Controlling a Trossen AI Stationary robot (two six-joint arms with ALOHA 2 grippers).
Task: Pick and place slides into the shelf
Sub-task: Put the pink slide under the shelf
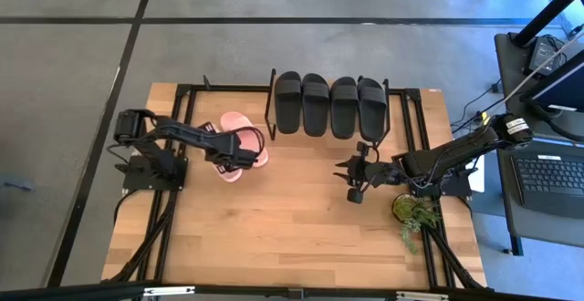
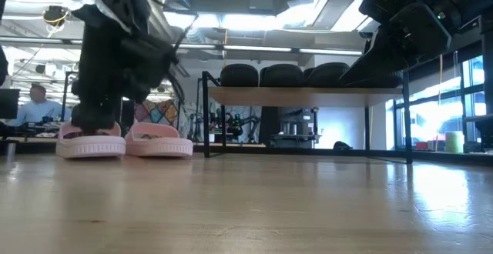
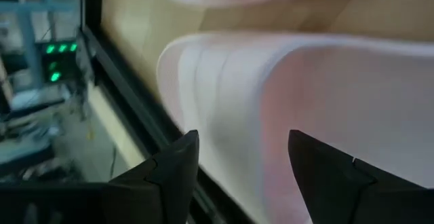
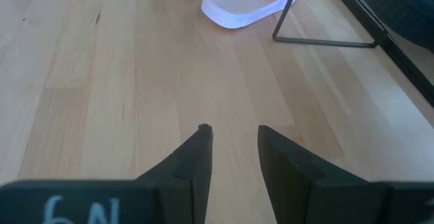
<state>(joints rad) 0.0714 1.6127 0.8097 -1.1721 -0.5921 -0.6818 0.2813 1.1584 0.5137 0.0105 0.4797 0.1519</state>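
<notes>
Four black slides [image 1: 328, 105] stand side by side on the shelf [image 2: 308, 95], soles down on its top board, at the table's far edge. The pink pair [image 1: 245, 144] lies sole-down on the table to the left of the shelf. My left gripper [image 1: 245, 153] is low over the pink pair and open. In the left wrist view one pink slide [image 3: 298, 88] fills the space just beyond the two fingers, its side edge running between them. My right gripper [image 1: 352, 179] hovers open over bare wood right of centre, near the shelf's right end. My left gripper [image 3: 244, 163] comes down on a pink slide from above. Its open fingers [image 3: 183, 163] stand on either side of the slide's side edge [image 3: 224, 115]. I cannot tell whether they touch it. The slide rests flat on the table.
A small potted plant [image 1: 415, 214] stands beside the right arm's base. Black rails [image 1: 169, 237] run along the table's left and right sides. A laptop [image 1: 547, 178] sits off the table to the right. A person [image 2: 35, 104] sits far behind. Bare wood [image 1: 292, 228] lies toward the near edge.
</notes>
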